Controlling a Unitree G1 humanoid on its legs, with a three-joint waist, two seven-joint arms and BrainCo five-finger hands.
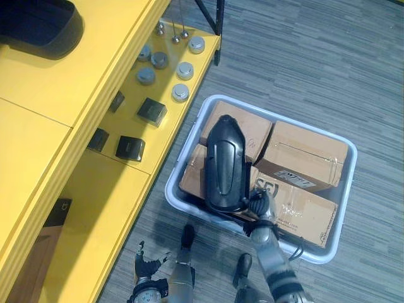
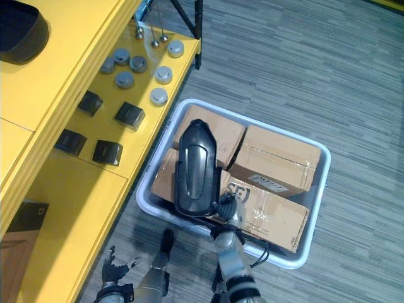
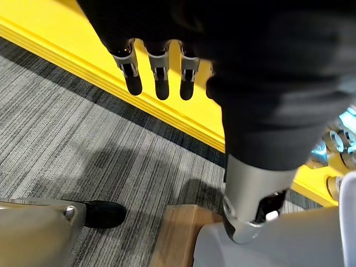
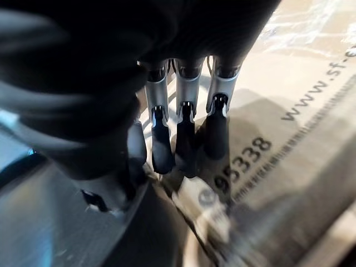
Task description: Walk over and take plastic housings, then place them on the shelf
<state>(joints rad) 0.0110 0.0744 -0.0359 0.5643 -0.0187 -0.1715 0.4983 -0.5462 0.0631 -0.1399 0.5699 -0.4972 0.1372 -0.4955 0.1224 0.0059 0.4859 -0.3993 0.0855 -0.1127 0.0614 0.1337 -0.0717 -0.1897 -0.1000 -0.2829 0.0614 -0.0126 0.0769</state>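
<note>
Left wrist view is showing my left hand (image 3: 161, 78) hanging by the edge of the yellow shelf (image 3: 55, 41), with its fingers straight and nothing in them. My right hand (image 1: 261, 203) is moving over the boxes in the bin (image 1: 344, 208) on the floor. Its fingers (image 4: 186, 128) are closing above the cardboard, just beside the near end of the black housing (image 1: 224, 161), and I'm seeing nothing gripped yet.

The housing is lying lengthwise on top of the cardboard boxes (image 1: 306, 158). I'm judging it to be a stiff, hollow, light shell. It is looking glossy enough to slip and long enough to tip if taken by one end, so I'm favouring a grip across its middle.

I'm making out no writing on the housing itself. The nearest box is carrying black print (image 4: 245, 161) and the one behind it a white label (image 1: 297, 178); I'm leaving both unread. Farther off, small black blocks (image 1: 151, 112) and grey discs (image 1: 181, 92) are sitting on the shelf.
</note>
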